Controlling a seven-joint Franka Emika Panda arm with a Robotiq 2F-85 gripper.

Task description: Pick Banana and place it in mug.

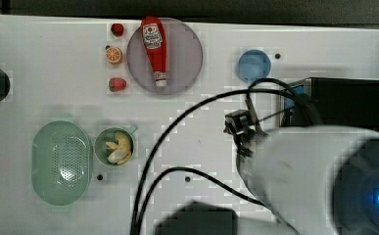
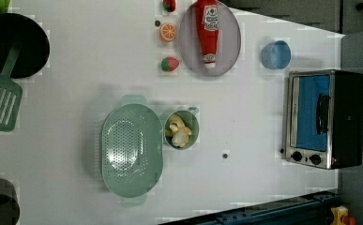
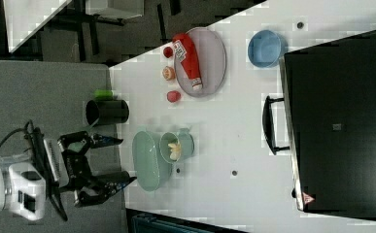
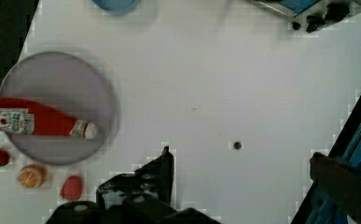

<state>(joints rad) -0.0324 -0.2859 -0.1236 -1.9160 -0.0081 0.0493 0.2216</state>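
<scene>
Banana (image 2: 179, 131) in mug (image 2: 192, 123), hand (image 3: 120, 160) apart

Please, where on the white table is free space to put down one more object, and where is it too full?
The widest bare patch lies between the mug, the grey plate and the toaster oven. Another lies between the black pan and the orange slice. It is crowded by the plate, where the fruit pieces cluster, and where the colander adjoins the mug.

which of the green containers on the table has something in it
The small mint mug holds the banana; the bigger holed colander beside it is empty.
</scene>
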